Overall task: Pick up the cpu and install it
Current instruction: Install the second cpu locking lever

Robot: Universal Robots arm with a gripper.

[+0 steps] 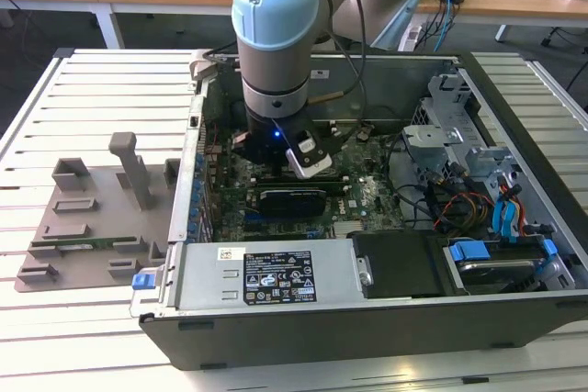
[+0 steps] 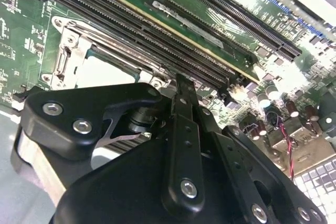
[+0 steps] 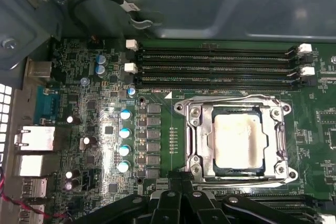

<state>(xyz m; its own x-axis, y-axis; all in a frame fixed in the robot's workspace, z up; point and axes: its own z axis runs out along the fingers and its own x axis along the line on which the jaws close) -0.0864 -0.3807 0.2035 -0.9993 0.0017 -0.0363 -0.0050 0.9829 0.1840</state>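
Observation:
The cpu (image 3: 237, 142), a pale silver square with a smudged top, lies flat inside the socket's metal frame (image 3: 197, 140) on the green motherboard. In the second wrist view the cpu (image 2: 100, 72) shows as a pale patch partly hidden behind the black gripper linkage. My gripper (image 3: 180, 181) hovers just beside the socket's edge, its fingers drawn together with nothing between them. In the second wrist view the gripper (image 2: 181, 85) ends in one narrow black tip over the board. In the exterior view the arm's wrist (image 1: 276, 89) stands straight down into the open computer case (image 1: 276, 273).
Long black memory slots (image 3: 215, 66) run beside the socket. A grey tray (image 1: 83, 227) lies outside the case at the exterior view's left, carrying a thin green stick (image 1: 87, 243). A drive cage and cables (image 1: 459, 172) crowd the case at the exterior view's right.

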